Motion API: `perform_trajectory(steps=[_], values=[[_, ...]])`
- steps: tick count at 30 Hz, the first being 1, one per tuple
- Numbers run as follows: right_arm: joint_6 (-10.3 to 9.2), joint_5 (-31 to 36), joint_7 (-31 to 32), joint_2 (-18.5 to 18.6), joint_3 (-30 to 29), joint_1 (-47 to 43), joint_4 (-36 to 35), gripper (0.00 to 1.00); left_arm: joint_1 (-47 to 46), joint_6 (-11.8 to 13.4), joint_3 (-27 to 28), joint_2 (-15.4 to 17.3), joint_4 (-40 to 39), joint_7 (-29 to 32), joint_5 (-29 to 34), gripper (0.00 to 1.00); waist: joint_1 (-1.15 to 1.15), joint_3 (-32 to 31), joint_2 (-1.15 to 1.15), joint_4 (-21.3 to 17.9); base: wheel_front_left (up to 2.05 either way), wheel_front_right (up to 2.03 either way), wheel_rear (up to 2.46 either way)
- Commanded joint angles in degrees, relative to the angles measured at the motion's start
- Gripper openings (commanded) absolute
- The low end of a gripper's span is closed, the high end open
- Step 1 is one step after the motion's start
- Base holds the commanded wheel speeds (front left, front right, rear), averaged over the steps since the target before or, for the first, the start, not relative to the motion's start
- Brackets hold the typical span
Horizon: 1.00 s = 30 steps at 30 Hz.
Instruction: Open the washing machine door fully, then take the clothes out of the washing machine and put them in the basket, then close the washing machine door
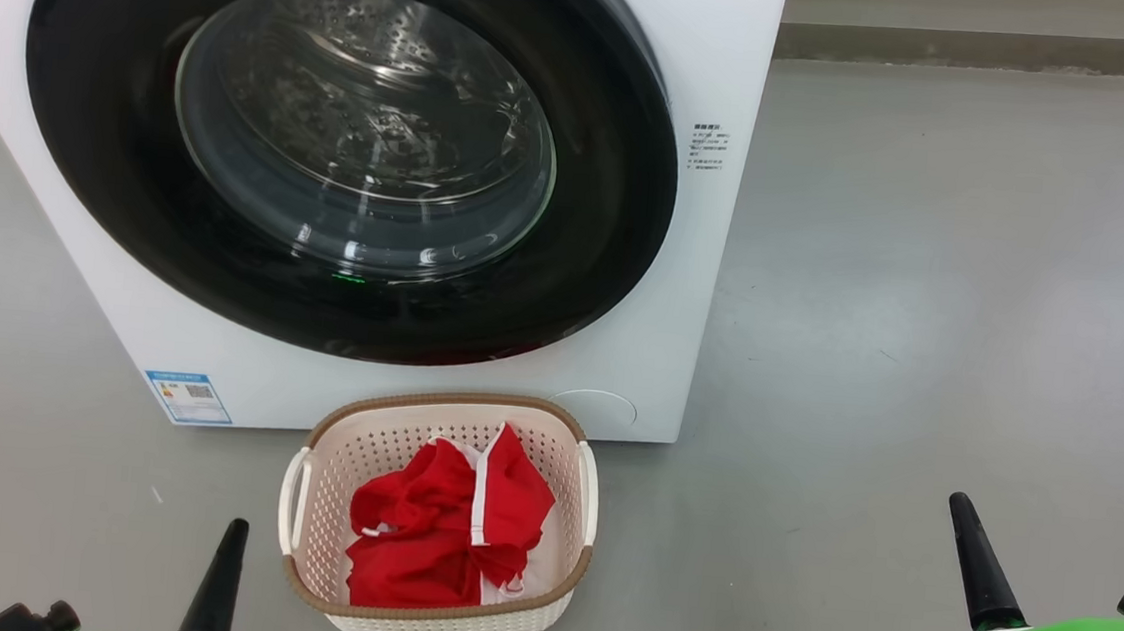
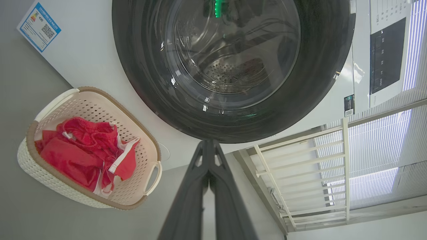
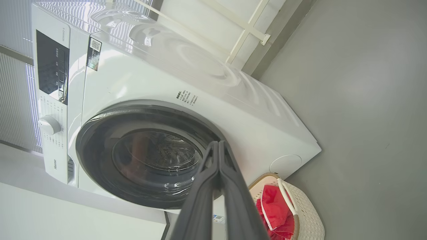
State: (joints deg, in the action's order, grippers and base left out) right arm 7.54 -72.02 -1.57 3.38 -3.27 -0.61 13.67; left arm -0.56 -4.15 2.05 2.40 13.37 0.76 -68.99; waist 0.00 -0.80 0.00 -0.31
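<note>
The white washing machine [image 1: 731,78] stands before me with its round black door [image 1: 96,118] flat against the front, and the steel drum shows through the glass. On the floor right in front of it sits the cream basket [image 1: 445,399] with the red, white-trimmed clothes [image 1: 434,536] inside. My left gripper [image 1: 234,530] is shut and empty, low and just left of the basket. My right gripper [image 1: 960,507] is shut and empty, well off to the basket's right. In the left wrist view the shut left gripper [image 2: 208,144] points at the door [image 2: 317,66], with basket [image 2: 140,146] and clothes [image 2: 73,150] beside it.
Grey floor [image 1: 926,284] spreads to the machine's right up to a low wall ledge [image 1: 994,49]. A blue label [image 1: 187,396] marks the machine's lower left corner. The right wrist view shows the control panel [image 3: 51,66], a dial [image 3: 49,125] and a white railing [image 3: 247,33] behind.
</note>
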Motion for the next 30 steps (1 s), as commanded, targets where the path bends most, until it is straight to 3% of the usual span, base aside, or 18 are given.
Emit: perform_trajectory(steps=[1, 30], values=[[0.0, -1.3, 0.3, 1.1, 0.4, 3.5, -1.3, 0.0, -3.0, -0.9, 1.8, 0.4, -1.1, 0.4, -1.3, 0.0, 0.0, 0.0, 0.0, 0.0, 0.0, 0.0, 0.0], [-0.05, -21.3, 4.9, 2.0, 0.2, 6.8, 0.4, 0.0, -5.8, -2.7, 4.4, 0.5, 0.4, 5.4, -21.4, 0.0, 0.0, 0.7, 0.0, 0.3, 0.0, 0.0, 0.0]])
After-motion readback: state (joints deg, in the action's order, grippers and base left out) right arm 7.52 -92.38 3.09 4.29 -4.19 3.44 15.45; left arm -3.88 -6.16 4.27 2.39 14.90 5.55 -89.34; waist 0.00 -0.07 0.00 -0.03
